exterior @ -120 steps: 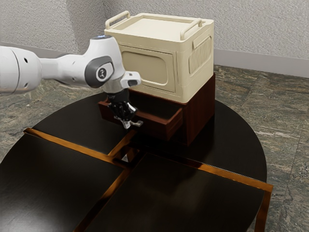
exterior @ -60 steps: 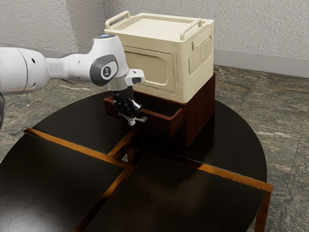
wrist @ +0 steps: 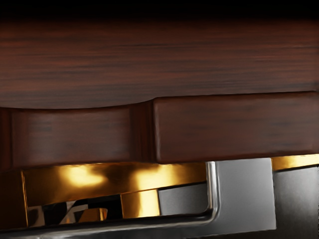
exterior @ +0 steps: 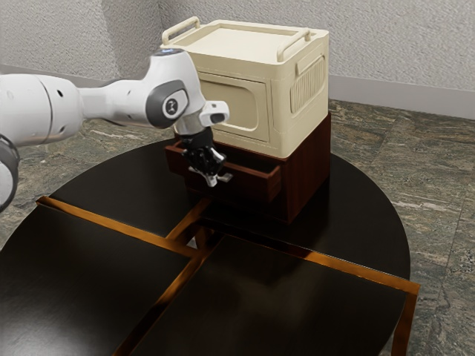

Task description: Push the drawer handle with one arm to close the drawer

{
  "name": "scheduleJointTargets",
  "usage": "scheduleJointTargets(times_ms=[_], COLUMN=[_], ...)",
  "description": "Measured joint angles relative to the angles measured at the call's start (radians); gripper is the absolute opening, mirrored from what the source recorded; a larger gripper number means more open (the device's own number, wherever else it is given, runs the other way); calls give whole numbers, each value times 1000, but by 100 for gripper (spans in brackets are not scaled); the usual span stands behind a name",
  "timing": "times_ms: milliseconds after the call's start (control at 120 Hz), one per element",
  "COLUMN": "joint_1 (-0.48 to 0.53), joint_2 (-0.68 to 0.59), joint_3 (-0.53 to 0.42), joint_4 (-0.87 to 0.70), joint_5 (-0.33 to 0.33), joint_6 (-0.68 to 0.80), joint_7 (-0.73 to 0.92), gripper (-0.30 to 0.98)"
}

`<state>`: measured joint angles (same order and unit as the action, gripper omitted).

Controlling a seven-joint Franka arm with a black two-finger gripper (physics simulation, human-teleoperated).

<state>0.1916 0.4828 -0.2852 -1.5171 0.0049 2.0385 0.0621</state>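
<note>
Drawer (exterior: 249,187) stands ajar, end effector (exterior: 214,179) at handle (wrist: 244,196), its grip unclear, arm (exterior: 115,102) bearing emblem (exterior: 172,107).

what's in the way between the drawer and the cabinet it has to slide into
Nothing visible stands between the drawer and the red-brown cabinet. The cream box sits atop the cabinet, above the drawer's path, and the gripper is outside, at the drawer's front.

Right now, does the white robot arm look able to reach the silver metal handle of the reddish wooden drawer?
Probably yes: my black tool seems right at the handle, in front of the open drawer, and I see nothing between them.
</note>
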Motion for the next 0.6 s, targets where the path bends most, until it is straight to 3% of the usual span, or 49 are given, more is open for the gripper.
scheduleJointTargets(times_ms=[600], joint_1=[-40], joint_2=[57], joint_3=[50], joint_4=[87], joint_5=[0], joint_6=[3], joint_7=[4], gripper=[-10])
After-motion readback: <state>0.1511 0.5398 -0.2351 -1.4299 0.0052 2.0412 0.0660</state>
